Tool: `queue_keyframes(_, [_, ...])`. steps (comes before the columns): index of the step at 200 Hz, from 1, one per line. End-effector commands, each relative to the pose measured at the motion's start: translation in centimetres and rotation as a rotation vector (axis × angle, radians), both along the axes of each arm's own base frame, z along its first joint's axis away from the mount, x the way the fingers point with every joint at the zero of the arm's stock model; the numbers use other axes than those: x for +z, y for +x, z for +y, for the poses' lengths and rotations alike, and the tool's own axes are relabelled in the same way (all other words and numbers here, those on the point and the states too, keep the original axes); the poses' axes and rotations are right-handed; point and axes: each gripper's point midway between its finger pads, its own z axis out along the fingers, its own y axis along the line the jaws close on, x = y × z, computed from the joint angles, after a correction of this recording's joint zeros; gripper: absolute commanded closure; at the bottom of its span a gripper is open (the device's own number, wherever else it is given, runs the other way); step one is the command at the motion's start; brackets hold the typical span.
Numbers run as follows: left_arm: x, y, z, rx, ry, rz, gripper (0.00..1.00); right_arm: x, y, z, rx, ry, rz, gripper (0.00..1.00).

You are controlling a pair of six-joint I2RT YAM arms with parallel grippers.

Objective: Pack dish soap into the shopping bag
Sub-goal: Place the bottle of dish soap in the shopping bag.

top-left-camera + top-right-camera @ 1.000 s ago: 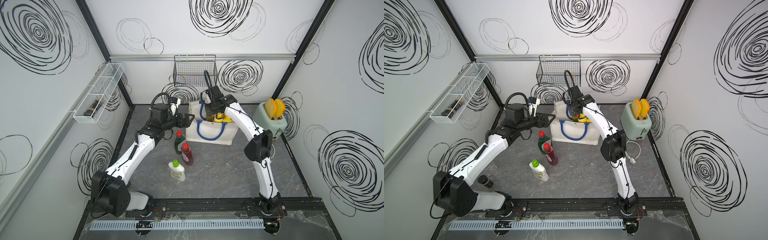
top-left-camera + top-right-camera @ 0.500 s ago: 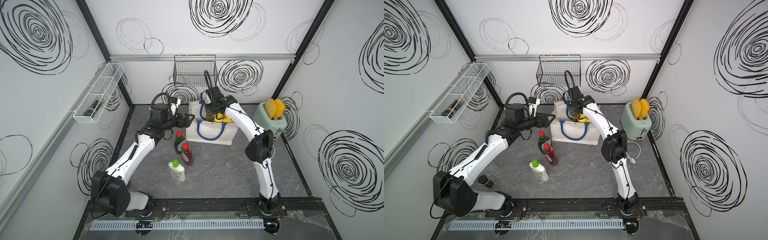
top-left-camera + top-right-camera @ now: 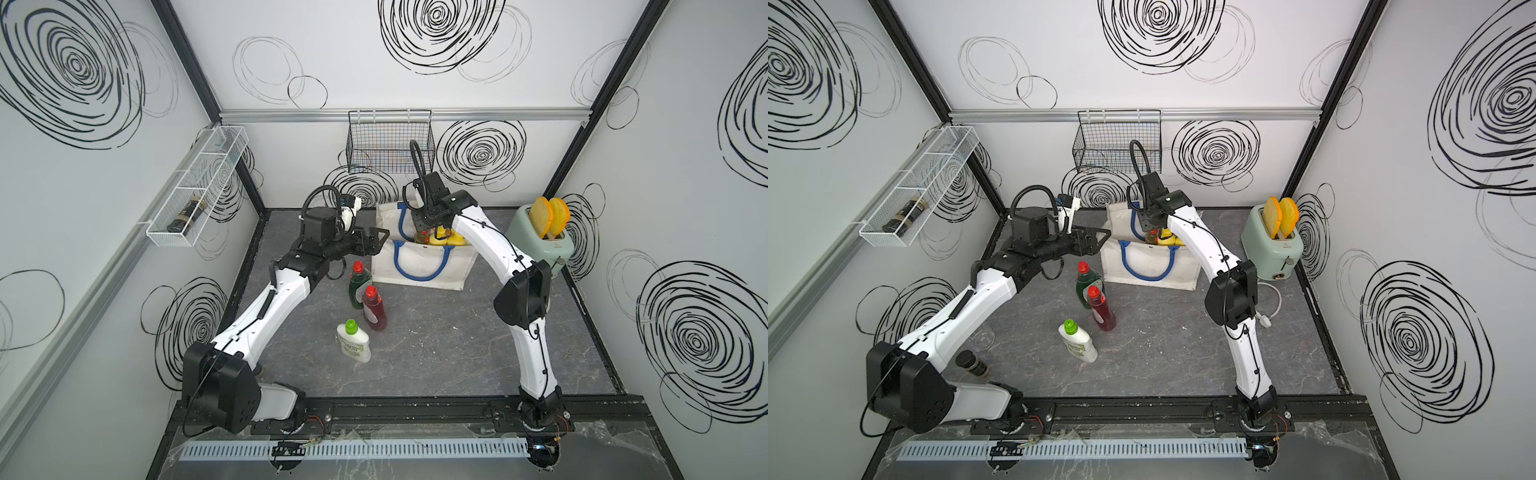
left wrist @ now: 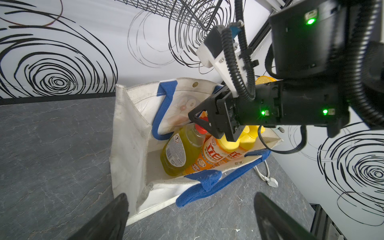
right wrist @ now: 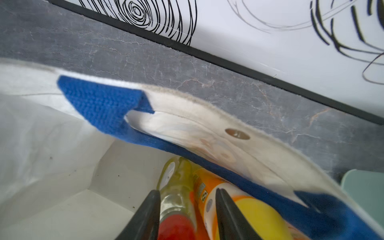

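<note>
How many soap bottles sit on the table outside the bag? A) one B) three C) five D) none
B: only the dark green bottle, the red bottle and the white bottle sit on the table, outside the bag.

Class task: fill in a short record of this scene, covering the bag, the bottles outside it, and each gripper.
In shopping bag: yellow-green bottle, orange bottles
On table: dark green bottle, red bottle, white bottle
Left gripper: open, empty, beside the bag
Right gripper: open, in the bag, straddling the yellow-green bottle's neck
</note>
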Motion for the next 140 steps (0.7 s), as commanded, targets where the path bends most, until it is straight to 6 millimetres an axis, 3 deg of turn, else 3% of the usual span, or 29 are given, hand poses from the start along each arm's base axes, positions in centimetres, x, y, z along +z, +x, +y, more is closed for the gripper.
queue_keyframes(1, [1.0, 0.4, -0.2, -0.006, 0.001, -0.042, 0.04, 3.7, -0.2, -1.1, -0.016, 0.011, -0.077, 0.42])
queue_keyframes(93, [0.8, 0.5, -0.3, -0.004, 0.01, -0.041, 0.04, 6.4, -0.8, -0.1, 0.028, 0.066, -0.128, 0.35])
queue_keyframes(140, [0.3, 0.5, -0.8, 0.007, 0.059, -0.043, 0.04, 9.9, -2.9, 0.3, 0.096, 0.126, -0.163, 0.32])
